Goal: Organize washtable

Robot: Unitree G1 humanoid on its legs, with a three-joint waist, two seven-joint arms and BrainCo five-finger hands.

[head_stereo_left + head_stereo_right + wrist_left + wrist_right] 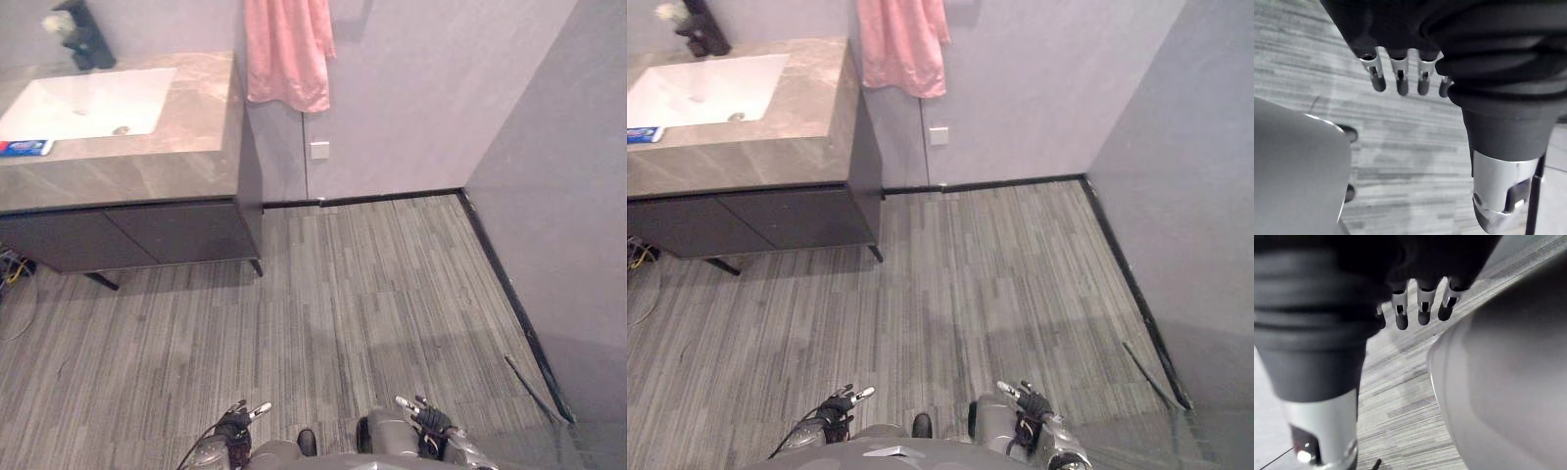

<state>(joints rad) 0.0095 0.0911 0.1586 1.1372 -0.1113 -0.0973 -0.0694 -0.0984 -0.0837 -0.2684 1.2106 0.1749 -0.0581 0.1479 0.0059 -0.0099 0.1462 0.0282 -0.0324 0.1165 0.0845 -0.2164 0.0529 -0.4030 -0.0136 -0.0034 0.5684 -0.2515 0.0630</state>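
You have nothing in reach yet. Your left hand and right hand both hang low at your sides over the wood-patterned floor. In each wrist view the fingers point down, straight and released, holding nothing.

The worktop lies ahead and off to your left, well apart from both hands. It is a marble-look slab on a dark cupboard. A white basin is sunk into it and a black tap stands at the back.

Besides a small dark vase with a pale flower by the tap, the one loose thing you can make out is a flat blue pack. It sits just beside the near left corner of the basin, at the far left end of the worktop. Its long side seems to run along the front edge, across your line of approach; what it is you cannot tell from here.

A pink towel hangs on the wall just past the worktop's right end.

Your left hand is the nearer one to the pack, but by my reading neither arm can do anything until you walk forward and turn left to face the basin.
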